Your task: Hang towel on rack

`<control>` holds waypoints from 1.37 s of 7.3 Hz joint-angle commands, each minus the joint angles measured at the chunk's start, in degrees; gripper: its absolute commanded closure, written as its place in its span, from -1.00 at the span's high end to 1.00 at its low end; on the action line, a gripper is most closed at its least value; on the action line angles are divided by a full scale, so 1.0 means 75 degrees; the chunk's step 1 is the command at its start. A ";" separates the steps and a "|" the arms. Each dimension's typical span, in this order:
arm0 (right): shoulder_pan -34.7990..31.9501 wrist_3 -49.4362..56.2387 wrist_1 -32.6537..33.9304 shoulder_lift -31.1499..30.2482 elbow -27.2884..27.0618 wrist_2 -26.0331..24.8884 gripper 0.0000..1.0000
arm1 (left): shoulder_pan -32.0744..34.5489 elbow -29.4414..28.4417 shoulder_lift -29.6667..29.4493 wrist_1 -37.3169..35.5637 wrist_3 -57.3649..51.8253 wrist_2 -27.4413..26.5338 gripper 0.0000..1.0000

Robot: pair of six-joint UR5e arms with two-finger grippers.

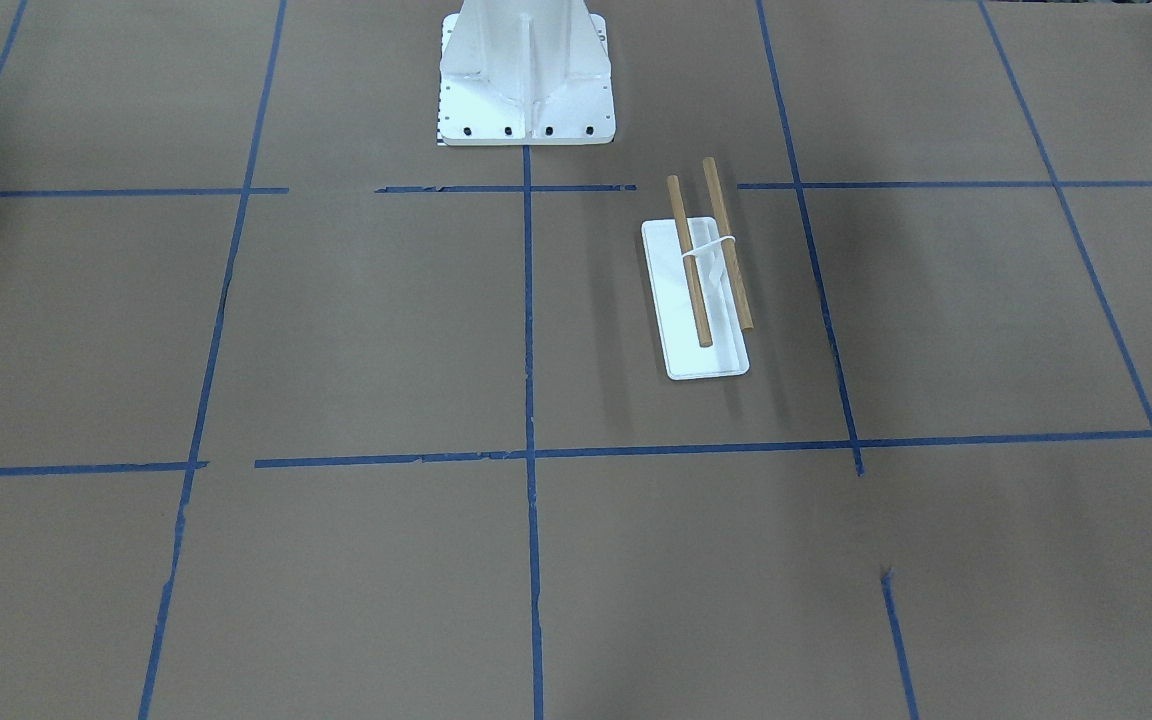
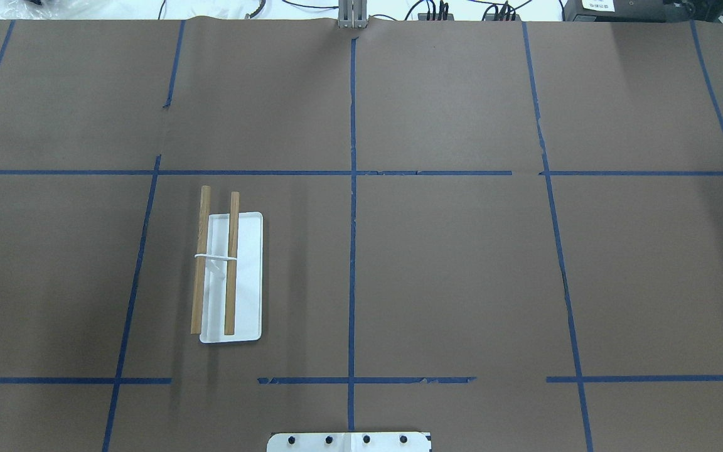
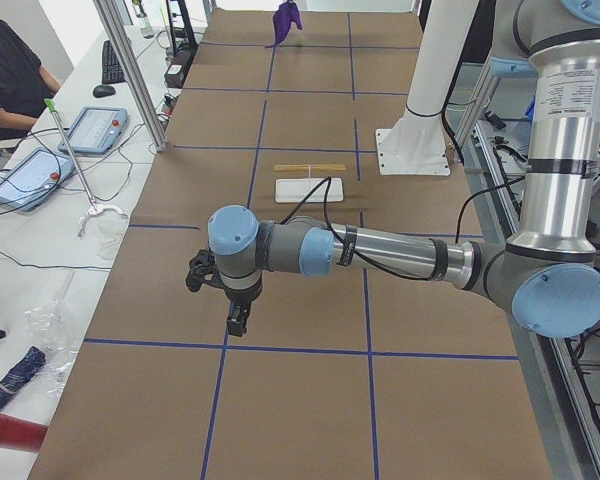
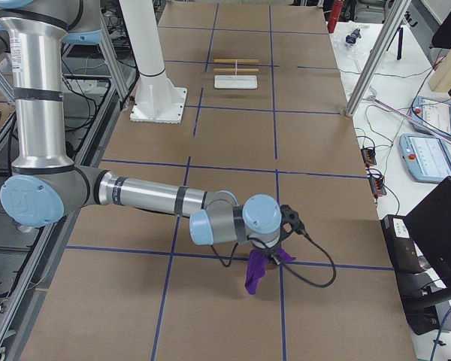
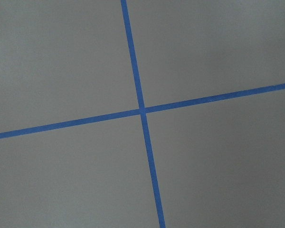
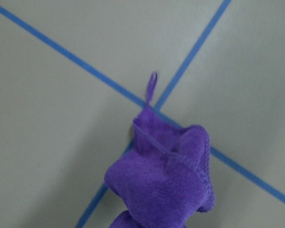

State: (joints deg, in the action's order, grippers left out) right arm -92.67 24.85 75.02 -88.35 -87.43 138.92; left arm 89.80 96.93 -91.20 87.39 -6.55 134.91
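Observation:
The rack is a white base with two wooden rods tied by a white band. It also shows in the overhead view left of centre and, far off, in the side views. The purple towel hangs bunched from my right gripper above the table at my far right end. It fills the lower right wrist view with its string loop upward. My left gripper points down over bare table, with nothing on it. No fingers show in either wrist view, so I cannot tell whether my left gripper is open or shut, but my right one is shut on the towel.
Brown paper with blue tape lines covers the table. The white robot pedestal stands near the rack. An operator and tablets are beyond the table's far edge, with aluminium posts along it.

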 commanded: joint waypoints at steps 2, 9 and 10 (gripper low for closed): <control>0.0843 -0.2717 0.0369 0.1369 -0.1148 -0.0065 -1.00 | -0.0021 -0.0022 -0.0389 0.0439 0.0006 -0.0047 1.00; 0.4520 -0.9545 -0.0455 0.3190 -0.3353 -0.2377 -1.00 | -0.1294 -0.0268 -0.1045 0.5613 0.5358 -0.0035 1.00; 0.5340 -1.1079 -0.1797 0.3191 -0.3343 -0.3372 -1.00 | -0.1832 -0.0326 -0.1511 0.6179 0.6904 -0.0035 1.00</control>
State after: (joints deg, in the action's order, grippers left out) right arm -60.09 -44.69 71.14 -65.06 -111.52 122.16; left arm 80.54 94.73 -99.48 127.67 31.46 134.64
